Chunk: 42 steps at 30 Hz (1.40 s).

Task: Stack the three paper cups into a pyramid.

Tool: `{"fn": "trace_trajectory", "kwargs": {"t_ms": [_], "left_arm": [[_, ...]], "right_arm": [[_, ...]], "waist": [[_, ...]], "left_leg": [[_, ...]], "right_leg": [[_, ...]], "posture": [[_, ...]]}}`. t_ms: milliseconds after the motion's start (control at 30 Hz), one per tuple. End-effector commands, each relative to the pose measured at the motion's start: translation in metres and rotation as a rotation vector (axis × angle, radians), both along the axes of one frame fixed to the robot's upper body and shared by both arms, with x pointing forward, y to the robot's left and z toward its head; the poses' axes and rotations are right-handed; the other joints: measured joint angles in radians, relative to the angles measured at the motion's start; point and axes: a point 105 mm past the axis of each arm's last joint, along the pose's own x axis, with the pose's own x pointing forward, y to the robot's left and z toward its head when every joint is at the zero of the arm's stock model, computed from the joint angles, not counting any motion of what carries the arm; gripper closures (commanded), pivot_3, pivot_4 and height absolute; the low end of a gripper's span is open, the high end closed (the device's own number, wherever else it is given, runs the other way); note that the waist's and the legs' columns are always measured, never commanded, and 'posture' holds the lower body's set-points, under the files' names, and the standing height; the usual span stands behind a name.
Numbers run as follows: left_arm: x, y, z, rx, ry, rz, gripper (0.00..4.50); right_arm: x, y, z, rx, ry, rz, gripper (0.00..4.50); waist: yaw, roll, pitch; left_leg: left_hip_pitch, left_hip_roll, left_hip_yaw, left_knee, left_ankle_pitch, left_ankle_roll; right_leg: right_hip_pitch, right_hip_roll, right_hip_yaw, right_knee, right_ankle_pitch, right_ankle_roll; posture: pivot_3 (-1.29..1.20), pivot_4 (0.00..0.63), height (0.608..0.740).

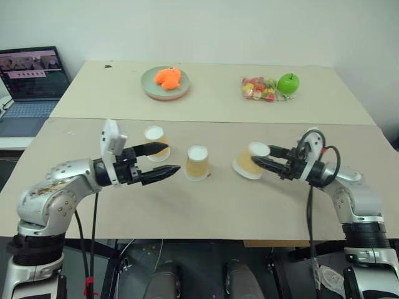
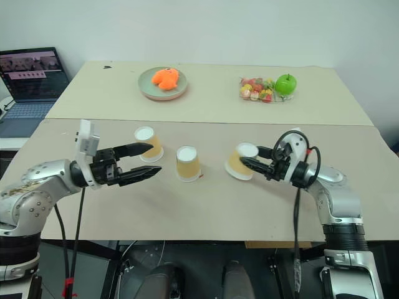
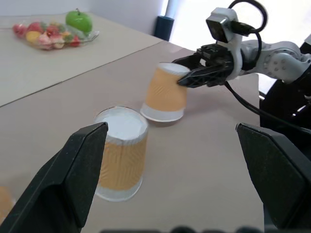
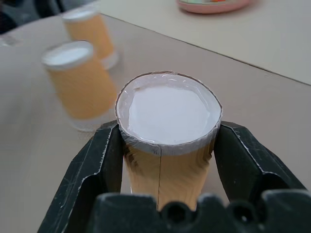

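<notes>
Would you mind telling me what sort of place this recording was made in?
Probably a lab or office test setup: plain tables pushed together against a bare wall, an open laptop at one side, and props laid out, such as a green apple.

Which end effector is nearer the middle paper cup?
Left. The open left end effector sits just beside the middle paper cup; the right end effector is farther off, clamped on the tilted cup.

Two tan tables (image 1: 218, 205) abut before a white wall (image 1: 249, 28).
</notes>
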Motion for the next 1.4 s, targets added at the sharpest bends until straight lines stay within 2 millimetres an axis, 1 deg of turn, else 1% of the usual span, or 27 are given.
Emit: {"fn": "trace_trajectory", "kwargs": {"t_ms": [33,200,300,400,667,933,1067,1133,1167,1233,1267,1400], "left_arm": [[-0.006,0.006,0.012,-0.009,-0.048,0.024,0.00],[-0.014,0.002,0.011,-0.010,-0.055,0.026,0.00],[-0.017,0.003,0.013,-0.013,-0.060,0.039,0.00],[-0.020,0.004,0.015,-0.018,-0.066,0.047,0.00],[-0.021,0.003,0.018,-0.025,-0.083,0.063,0.00],[-0.019,0.000,0.020,-0.032,-0.094,0.063,0.00],[-0.020,-0.002,0.023,-0.040,-0.104,0.054,0.00],[-0.019,-0.003,0.023,-0.042,-0.105,0.053,0.00],[-0.018,-0.002,0.023,-0.044,-0.105,0.054,0.00],[-0.017,-0.002,0.024,-0.056,-0.108,0.054,0.00],[-0.016,-0.002,0.025,-0.064,-0.108,0.055,0.00],[-0.012,-0.001,0.025,-0.087,-0.102,0.054,0.00]], "right_arm": [[0.000,0.018,0.013,-0.053,-0.040,0.139,2.02],[0.012,0.032,0.010,-0.104,-0.064,0.190,2.02],[0.017,0.033,0.008,-0.136,-0.087,0.195,2.02],[0.022,0.033,0.009,-0.128,-0.093,0.194,2.02],[0.027,0.044,0.010,-0.109,-0.105,0.216,2.02],[0.029,0.041,0.009,-0.109,-0.106,0.214,2.02],[0.029,0.040,0.005,-0.105,-0.099,0.194,2.02],[0.030,0.040,0.003,-0.092,-0.094,0.176,1.04],[0.031,0.040,0.001,-0.085,-0.086,0.169,0.82],[0.028,0.041,-0.004,-0.092,-0.069,0.178,0.11],[0.026,0.041,-0.007,-0.084,-0.040,0.187,0.02],[0.021,0.041,-0.008,-0.068,0.000,0.204,0.02]], "waist": [[0.002,0.000,0.000],[0.004,0.000,0.000],[0.001,0.000,0.000],[0.001,0.000,0.000],[0.000,0.000,0.000],[0.000,0.000,0.000],[0.000,0.000,0.000],[0.000,0.000,0.000],[0.000,0.000,0.000],[0.000,0.000,0.000],[0.000,0.000,0.000],[0.000,0.000,0.000]], "left_leg": [[0.000,0.000,0.000,0.000,0.000,0.000],[0.000,0.000,-0.001,0.000,0.000,0.000],[-0.001,-0.001,0.000,-0.001,0.000,-0.001],[-0.001,-0.001,0.000,0.000,0.000,-0.001],[0.000,-0.001,0.000,0.000,0.001,-0.001],[0.000,-0.001,0.000,0.000,0.001,-0.001],[0.000,-0.001,0.000,0.000,0.001,-0.001],[0.000,-0.001,0.000,0.000,0.001,-0.001],[0.000,-0.001,0.000,0.000,0.001,-0.001],[0.000,-0.001,0.000,0.000,0.001,-0.001],[0.000,-0.001,0.000,0.000,0.001,-0.002],[0.000,-0.001,0.000,0.000,0.001,-0.001]], "right_leg": [[0.000,0.000,0.000,0.000,0.000,0.000],[0.000,0.000,-0.001,-0.002,0.001,0.000],[0.000,0.000,-0.001,-0.004,0.001,0.000],[0.000,0.000,-0.001,-0.004,0.001,0.000],[0.000,0.000,-0.001,-0.001,0.001,0.000],[0.000,0.000,-0.001,-0.002,0.001,0.000],[0.000,0.000,-0.001,-0.002,0.001,0.000],[0.000,0.000,-0.001,-0.002,0.001,0.000],[0.000,0.000,-0.001,-0.002,0.001,0.000],[0.000,0.000,-0.001,-0.002,0.001,0.000],[0.000,0.000,-0.001,-0.002,0.001,0.000],[0.000,0.000,-0.001,-0.002,0.001,0.000]], "posture": [[0.00,0.150,0.676],[0.00,0.150,0.676],[0.00,0.150,0.676],[0.00,0.150,0.676],[0.00,0.150,0.676],[0.00,0.150,0.676],[0.00,0.150,0.676],[0.00,0.150,0.676],[0.00,0.150,0.676],[0.00,0.150,0.676],[0.00,0.150,0.676],[0.00,0.150,0.676]]}}
